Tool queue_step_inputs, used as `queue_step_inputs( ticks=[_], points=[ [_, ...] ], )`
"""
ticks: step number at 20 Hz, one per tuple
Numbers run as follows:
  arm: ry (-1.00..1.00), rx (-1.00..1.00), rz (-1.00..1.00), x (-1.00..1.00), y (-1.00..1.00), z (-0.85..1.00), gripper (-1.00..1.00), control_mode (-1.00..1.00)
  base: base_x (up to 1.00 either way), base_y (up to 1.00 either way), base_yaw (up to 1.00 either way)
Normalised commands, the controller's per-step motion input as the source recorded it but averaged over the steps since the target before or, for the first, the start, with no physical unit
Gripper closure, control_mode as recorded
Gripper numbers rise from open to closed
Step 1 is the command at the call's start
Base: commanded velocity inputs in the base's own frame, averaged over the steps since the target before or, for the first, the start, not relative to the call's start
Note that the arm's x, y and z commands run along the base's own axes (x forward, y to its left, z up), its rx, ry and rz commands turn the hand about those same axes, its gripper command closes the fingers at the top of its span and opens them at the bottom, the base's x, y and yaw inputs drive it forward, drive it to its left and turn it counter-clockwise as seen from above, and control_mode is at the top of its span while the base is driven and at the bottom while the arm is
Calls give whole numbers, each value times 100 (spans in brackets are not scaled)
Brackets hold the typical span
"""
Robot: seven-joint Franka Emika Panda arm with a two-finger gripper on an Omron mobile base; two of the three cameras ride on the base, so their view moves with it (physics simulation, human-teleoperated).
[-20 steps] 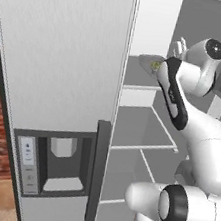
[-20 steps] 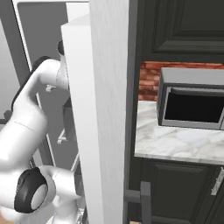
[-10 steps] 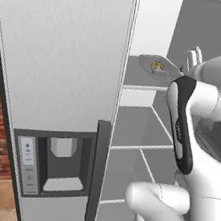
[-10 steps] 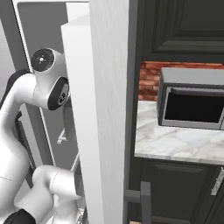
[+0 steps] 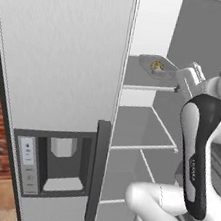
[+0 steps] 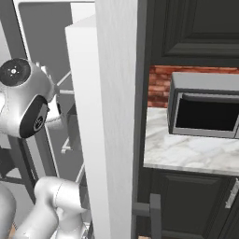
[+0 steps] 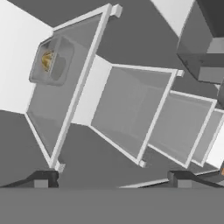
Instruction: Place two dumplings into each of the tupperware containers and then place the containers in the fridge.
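The fridge stands with its right door open, grey shelves bare to view. On the upper shelf lies a tupperware container with a yellowish dumpling inside. The hand view shows the same container and dumpling at upper left. My gripper is open with nothing between its fingertips. It hangs in front of the shelves, apart from the container, off the shelf's right front corner.
My white arm fills the fridge opening at the right. Lower shelves sit below the loaded one. The fridge's tall side panel separates it from a marble counter with a microwave.
My hand has drawn back to the right, away from the container on the upper shelf, and the arm's elbow has swung. The container stays on the shelf.
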Motion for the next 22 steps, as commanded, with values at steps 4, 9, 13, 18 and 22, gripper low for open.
queue_step_inputs(
  ticks=[4, 9, 13, 18, 22],
  points=[
    [12, -26, 41, -100, 21, 0, -100, -100, 0, 0, 0],
    [7, -27, 53, -100, 0, -1, -100, -100, 0, 0, 0],
    [1, -37, 38, -86, 0, -7, -100, -100, 0, 0, 0],
    [-4, -37, 30, -50, -1, -12, -100, -100, 0, 0, 0],
    [0, -34, 20, 2, 0, -24, -100, -100, 0, 0, 0]
  ],
)
